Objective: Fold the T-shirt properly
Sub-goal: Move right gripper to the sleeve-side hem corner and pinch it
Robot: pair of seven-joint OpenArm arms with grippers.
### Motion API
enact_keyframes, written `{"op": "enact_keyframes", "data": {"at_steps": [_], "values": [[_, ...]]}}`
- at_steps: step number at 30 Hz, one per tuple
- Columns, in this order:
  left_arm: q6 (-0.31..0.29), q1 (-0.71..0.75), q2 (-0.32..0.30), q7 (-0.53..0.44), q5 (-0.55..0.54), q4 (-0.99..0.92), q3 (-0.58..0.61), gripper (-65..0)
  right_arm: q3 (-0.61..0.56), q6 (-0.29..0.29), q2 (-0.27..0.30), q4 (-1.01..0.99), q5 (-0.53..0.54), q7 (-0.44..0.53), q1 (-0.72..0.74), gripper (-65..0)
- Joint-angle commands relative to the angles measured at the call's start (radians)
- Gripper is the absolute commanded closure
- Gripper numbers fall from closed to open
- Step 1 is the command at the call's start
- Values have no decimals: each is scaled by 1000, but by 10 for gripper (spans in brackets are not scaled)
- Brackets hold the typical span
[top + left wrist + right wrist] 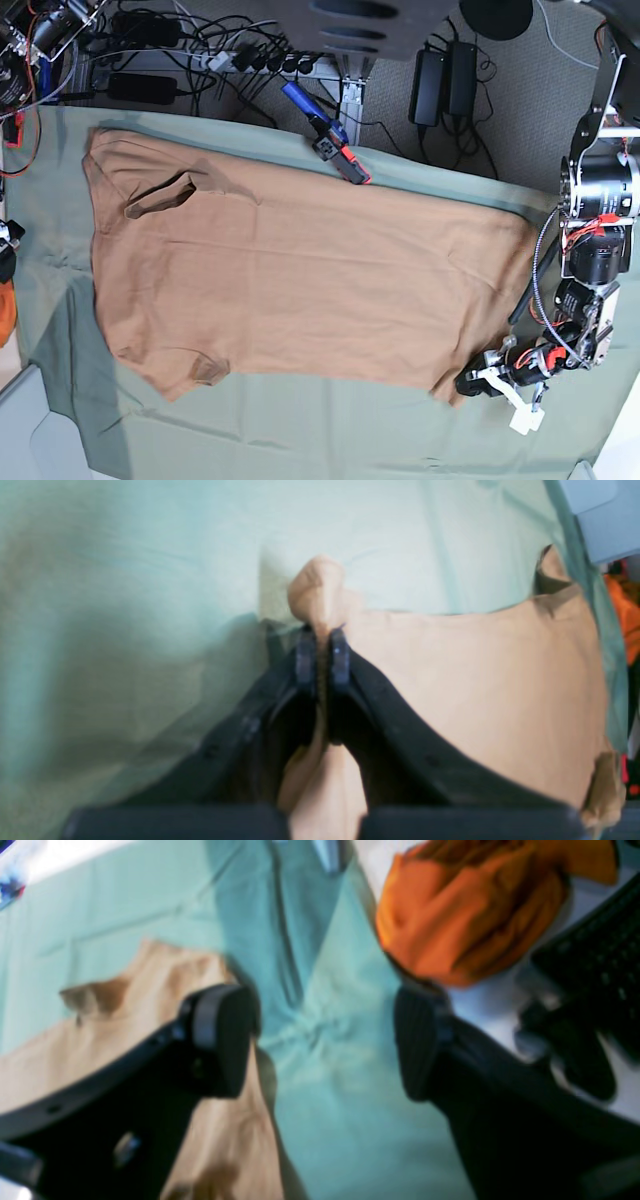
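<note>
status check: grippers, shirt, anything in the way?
Left gripper shut on T-shirt hem corner. Right gripper open, empty, above green sheet. Shirt flat, unfolded. Nothing blocking.

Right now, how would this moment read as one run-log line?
left gripper: shut on T-shirt hem corner | right gripper: open, empty, over green cloth | T-shirt: spread flat, unfolded

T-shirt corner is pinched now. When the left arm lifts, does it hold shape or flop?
Likely flops: the T-shirt bunches into a soft nub where the left end effector pinches it. Probably light, since it is thin fabric lying flat with only shallow wrinkles. It may drag the green cloth sheet underneath, which is already creased near the far edge.
</note>
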Motion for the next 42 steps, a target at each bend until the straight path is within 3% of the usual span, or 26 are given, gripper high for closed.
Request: {"op": "enact_keyframes", "data": {"at_steps": [1, 10, 18, 22, 37, 42], "values": [[-30, -31, -10, -14, -21, 24, -1, 0, -14, 9, 31, -17, 6, 27, 36, -443], [-30, -29, -10, -2, -21, 32, -1, 0, -216, 10, 39, -369, -58, 84, 355, -443], [-30, -15, -35, 19, -43, 32, -1, 0, -327, 10, 32, -851, -209, 196, 661, -443], [-30, 11, -56, 39, -101, 32, -1, 0, -365, 72, 27, -1039, -217, 206, 711, -443], [-30, 15, -66, 41, -119, 32, -1, 0, -573, 99, -69, -1049, -296, 247, 721, -443], [-30, 15, -84, 37, -120, 32, -1, 0, -585, 100, -87, -1048, -306, 247, 722, -443]]}}
